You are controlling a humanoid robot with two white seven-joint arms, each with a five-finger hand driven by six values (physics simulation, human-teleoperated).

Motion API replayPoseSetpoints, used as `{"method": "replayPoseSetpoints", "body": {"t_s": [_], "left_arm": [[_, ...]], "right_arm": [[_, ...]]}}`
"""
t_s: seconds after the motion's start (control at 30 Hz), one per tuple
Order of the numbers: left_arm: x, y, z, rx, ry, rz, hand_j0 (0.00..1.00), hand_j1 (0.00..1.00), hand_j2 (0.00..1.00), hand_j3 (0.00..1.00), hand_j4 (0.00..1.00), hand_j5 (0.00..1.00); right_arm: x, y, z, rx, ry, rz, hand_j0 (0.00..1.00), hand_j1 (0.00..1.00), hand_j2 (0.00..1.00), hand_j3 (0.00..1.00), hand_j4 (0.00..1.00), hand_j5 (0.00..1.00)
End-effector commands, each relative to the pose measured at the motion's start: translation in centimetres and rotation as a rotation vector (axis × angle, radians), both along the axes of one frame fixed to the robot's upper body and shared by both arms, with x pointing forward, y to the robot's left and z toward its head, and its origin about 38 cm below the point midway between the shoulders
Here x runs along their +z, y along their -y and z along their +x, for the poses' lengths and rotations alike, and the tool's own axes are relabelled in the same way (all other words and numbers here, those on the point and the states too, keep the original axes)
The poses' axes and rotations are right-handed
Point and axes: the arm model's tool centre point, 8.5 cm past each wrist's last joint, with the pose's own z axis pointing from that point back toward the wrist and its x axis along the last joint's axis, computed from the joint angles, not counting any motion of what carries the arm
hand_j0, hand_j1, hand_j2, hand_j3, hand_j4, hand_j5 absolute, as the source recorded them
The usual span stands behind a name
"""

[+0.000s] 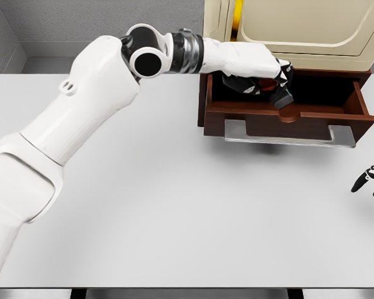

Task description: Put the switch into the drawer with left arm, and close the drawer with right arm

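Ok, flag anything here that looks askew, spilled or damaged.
Nothing stands out. The drawer hangs open and level, the left hand holds the switch over its inside, and the right hand shows at the right edge above the table. No spill, no damage.

A wide, pale grey table (174, 205) fills the view, smooth and matte. At its far right sits a dark brown wooden drawer (287, 115), pulled open toward the camera, a silvery handle bar along its front edge. Behind the drawer a cream cabinet (293, 28) stands at the table's back edge. A soft shadow lies on the surface under the drawer front.
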Motion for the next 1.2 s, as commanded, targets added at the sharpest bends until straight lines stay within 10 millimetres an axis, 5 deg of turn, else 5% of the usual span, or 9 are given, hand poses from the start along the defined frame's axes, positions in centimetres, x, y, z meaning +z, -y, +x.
{"method": "replayPoseSetpoints", "body": {"t_s": [0.0, 0.27, 0.67, 0.7, 0.77, 0.83, 0.87, 0.93, 1.17], "left_arm": [[-0.1, 0.2, 0.2, 0.007, -0.015, -0.007, 0.37, 0.37, 0.37, 0.37, 0.37, 0.37], [0.1, 0.1, 0.2, 0.002, -0.065, -0.066, 0.97, 0.97, 0.97, 0.97, 0.97, 0.97], [2.3, -0.3, -0.4, -0.044, -0.136, -0.201, 1.00, 1.00, 1.00, 1.00, 1.00, 1.00], [3.1, -2.0, -0.3, -0.050, -0.174, -0.258, 1.00, 1.00, 1.00, 1.00, 1.00, 1.00], [7.1, -3.7, -2.7, -0.140, -0.057, -0.146, 1.00, 1.00, 1.00, 1.00, 1.00, 1.00], [9.3, -4.8, -7.9, -0.282, 0.043, -0.059, 1.00, 1.00, 1.00, 1.00, 1.00, 1.00], [8.7, -5.3, -11.6, -0.407, -0.130, -0.087, 1.00, 1.00, 1.00, 1.00, 1.00, 1.00], [9.6, -5.3, -13.3, -0.305, -0.537, -0.120, 1.00, 1.00, 1.00, 1.00, 1.00, 1.00], [8.7, -6.2, -9.6, 0.244, -1.098, -0.131, 1.00, 1.00, 1.00, 1.00, 1.00, 1.00]], "right_arm": [[0.0, 0.0, 0.0, -0.003, -0.001, 0.006, 0.57, 0.57, 0.57, 0.57, 0.57, 0.57], [-0.1, 0.0, 0.0, -0.002, -0.004, 0.007, 0.57, 0.57, 0.57, 0.57, 0.57, 0.57], [-0.9, -0.6, 0.0, 0.015, -0.028, 0.012, 0.57, 0.57, 0.57, 0.57, 0.57, 0.57], [-0.9, -0.6, 0.0, 0.015, -0.028, 0.012, 0.57, 0.57, 0.57, 0.57, 0.57, 0.57], [-0.9, -0.6, 0.0, 0.016, -0.029, 0.012, 0.57, 0.57, 0.57, 0.57, 0.57, 0.57], [-0.9, -0.6, 0.0, 0.016, -0.029, 0.012, 0.57, 0.57, 0.57, 0.57, 0.57, 0.57], [-0.9, -0.6, 0.0, 0.016, -0.029, 0.012, 0.57, 0.57, 0.57, 0.57, 0.57, 0.57], [-0.9, -0.6, 0.0, 0.016, -0.029, 0.012, 0.57, 0.57, 0.57, 0.57, 0.57, 0.57], [-0.6, -0.7, 0.2, 0.023, -0.028, 0.002, 0.57, 0.57, 0.57, 0.57, 0.57, 0.57]]}}
